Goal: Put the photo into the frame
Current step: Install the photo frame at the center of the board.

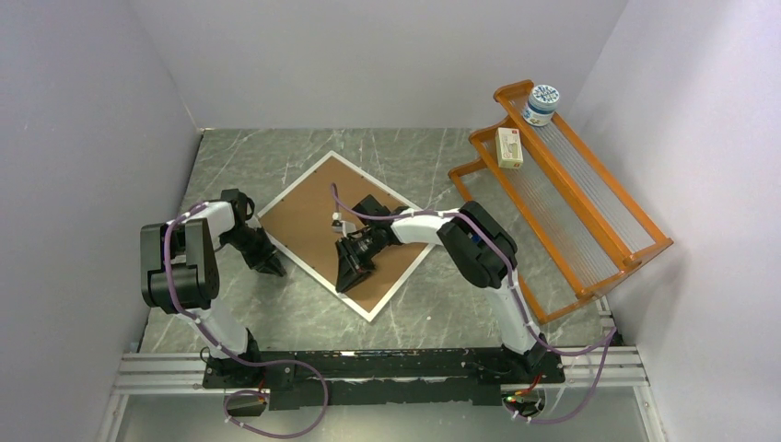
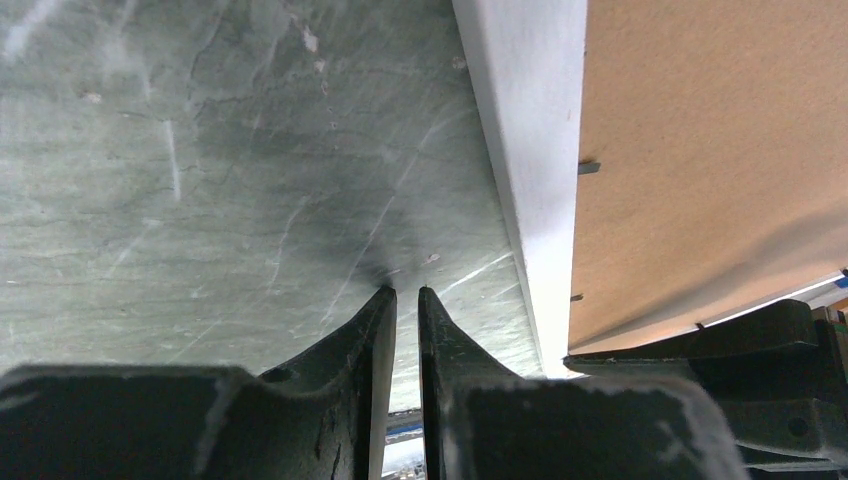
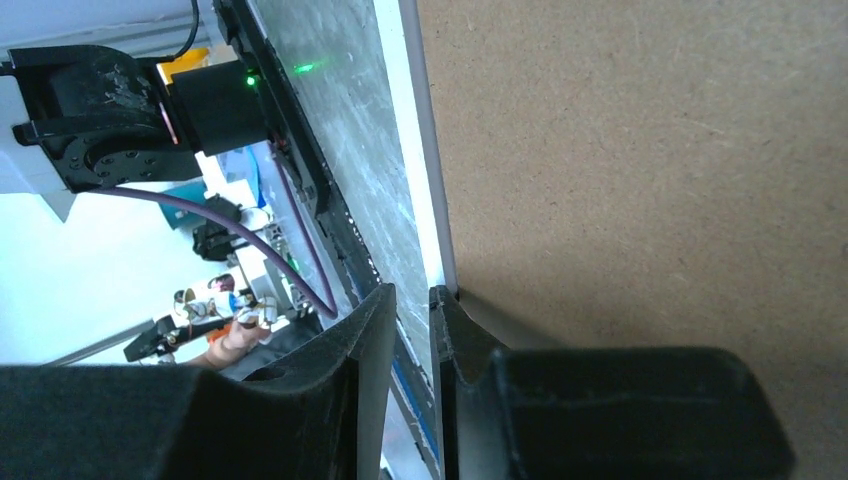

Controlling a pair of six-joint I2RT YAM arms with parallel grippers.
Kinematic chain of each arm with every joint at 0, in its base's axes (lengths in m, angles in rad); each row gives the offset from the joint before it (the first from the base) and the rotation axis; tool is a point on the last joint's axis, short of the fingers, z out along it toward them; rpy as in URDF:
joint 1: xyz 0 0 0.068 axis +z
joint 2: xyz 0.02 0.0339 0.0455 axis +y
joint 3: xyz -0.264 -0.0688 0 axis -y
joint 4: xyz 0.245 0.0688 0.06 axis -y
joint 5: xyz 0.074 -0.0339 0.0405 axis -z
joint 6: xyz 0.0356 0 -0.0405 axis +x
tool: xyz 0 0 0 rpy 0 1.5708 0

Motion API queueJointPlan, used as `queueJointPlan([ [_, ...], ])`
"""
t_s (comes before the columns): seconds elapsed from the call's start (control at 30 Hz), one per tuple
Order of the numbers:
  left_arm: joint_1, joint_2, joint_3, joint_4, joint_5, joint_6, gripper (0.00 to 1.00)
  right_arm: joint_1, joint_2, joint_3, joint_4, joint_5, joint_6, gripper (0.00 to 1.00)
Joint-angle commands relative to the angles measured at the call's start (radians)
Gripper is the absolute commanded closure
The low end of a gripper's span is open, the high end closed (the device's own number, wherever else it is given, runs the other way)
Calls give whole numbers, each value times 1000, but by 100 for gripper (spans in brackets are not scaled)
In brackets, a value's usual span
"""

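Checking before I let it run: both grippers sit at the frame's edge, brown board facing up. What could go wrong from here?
1. Right gripper, jaws barely apart, sits at the rim of the frame, next to the backing board; it might snag the rim and drag the frame.
2. Left gripper sits beside the frame, holding nothing, so the frame may slide.
3. The photo shows in no view; its seating can't be confirmed.

READABLE TEXT: none | jar [image 1: 541, 103], far end of orange rack [image 1: 589, 212]: blue-and-white lid print too small to read | small box [image 1: 509, 147], rack's middle rail: label blurred, illegible | wrist views: nothing legible
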Motion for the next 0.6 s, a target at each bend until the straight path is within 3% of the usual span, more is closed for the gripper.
queueJointPlan([
  [0.0,1,11,10,-9,-35,15,79,-77,121,-63,-29,515,-119,73],
  [0.17,0,9,9,-9,-33,17,80,-108,147,-63,-32,496,-134,71],
  [0.4,0,-4,9,-14,-32,17,80,-113,180,6,-143,616,-204,71],
  [0.57,0,-25,13,-14,-22,14,79,-114,100,0,-139,691,-200,72],
])
